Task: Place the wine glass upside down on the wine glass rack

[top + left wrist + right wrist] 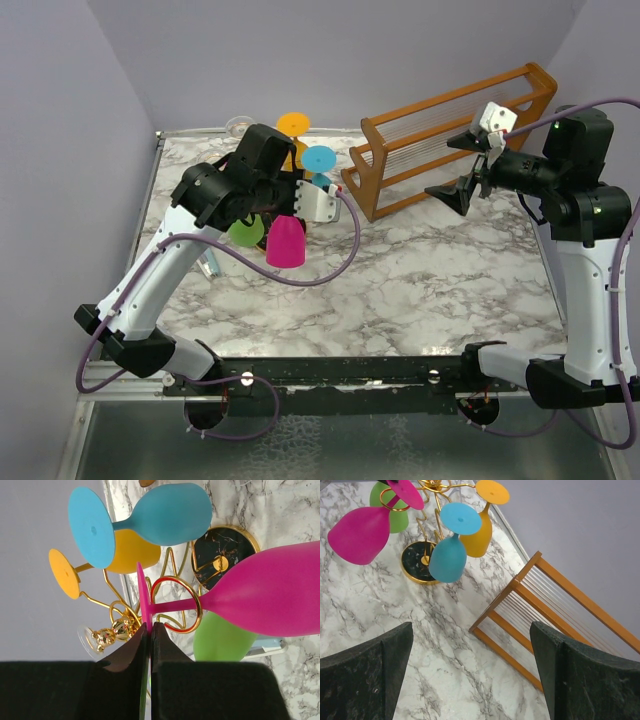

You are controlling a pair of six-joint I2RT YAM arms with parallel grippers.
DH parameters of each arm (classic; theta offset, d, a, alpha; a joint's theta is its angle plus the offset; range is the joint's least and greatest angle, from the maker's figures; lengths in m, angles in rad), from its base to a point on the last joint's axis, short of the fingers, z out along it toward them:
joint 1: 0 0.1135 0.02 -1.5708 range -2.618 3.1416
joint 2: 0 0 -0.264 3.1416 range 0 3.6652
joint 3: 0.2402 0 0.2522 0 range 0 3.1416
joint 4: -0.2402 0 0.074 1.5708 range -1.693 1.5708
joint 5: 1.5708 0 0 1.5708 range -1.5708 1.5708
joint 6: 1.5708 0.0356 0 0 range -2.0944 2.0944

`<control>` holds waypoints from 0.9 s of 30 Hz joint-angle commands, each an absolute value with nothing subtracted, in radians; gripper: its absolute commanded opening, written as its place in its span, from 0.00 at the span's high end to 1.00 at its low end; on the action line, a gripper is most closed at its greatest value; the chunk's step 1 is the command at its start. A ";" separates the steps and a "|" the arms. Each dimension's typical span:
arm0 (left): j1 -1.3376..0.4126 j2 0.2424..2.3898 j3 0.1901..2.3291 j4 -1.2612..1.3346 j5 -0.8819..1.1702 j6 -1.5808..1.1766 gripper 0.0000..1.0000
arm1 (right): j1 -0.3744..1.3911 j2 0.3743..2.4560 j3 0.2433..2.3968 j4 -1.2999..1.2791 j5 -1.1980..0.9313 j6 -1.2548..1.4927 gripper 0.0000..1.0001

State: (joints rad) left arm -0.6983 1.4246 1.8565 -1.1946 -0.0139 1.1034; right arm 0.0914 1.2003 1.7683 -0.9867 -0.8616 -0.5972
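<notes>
The magenta wine glass (280,595) hangs bowl-down at the wine glass rack, its stem inside a gold ring arm (176,605). My left gripper (150,627) is shut on the edge of the glass's thin foot (144,597). From above, the magenta bowl (286,243) shows under the left wrist. The wine glass rack has a round dark gold-rimmed base (223,555) (420,562). My right gripper (471,630) is open and holds nothing, raised by the wooden rack (470,165), well to the right of the glass (360,532).
Blue (165,515), orange (130,552) and green (220,640) glasses hang upside down on the same stand. A large orange-brown slatted wooden rack (450,135) stands at the back right. A clear glass (238,124) hangs at the back left of the stand.
</notes>
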 commanded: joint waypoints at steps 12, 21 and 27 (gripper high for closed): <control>-0.722 1.400 1.859 -1.252 -0.009 1.104 0.86 | 0.081 1.176 1.750 -0.971 -0.891 -0.603 0.00; -0.728 1.386 1.841 -1.275 0.007 1.078 0.65 | 0.078 1.173 1.749 -0.970 -0.894 -0.601 0.00; -0.730 1.379 1.832 -1.287 0.019 1.074 0.63 | 0.075 1.169 1.743 -0.968 -0.894 -0.604 0.00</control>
State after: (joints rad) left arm -0.7223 1.4082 1.8439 -1.2594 -0.0135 1.0870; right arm 0.0830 1.1873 1.7576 -0.9863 -0.8631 -0.5983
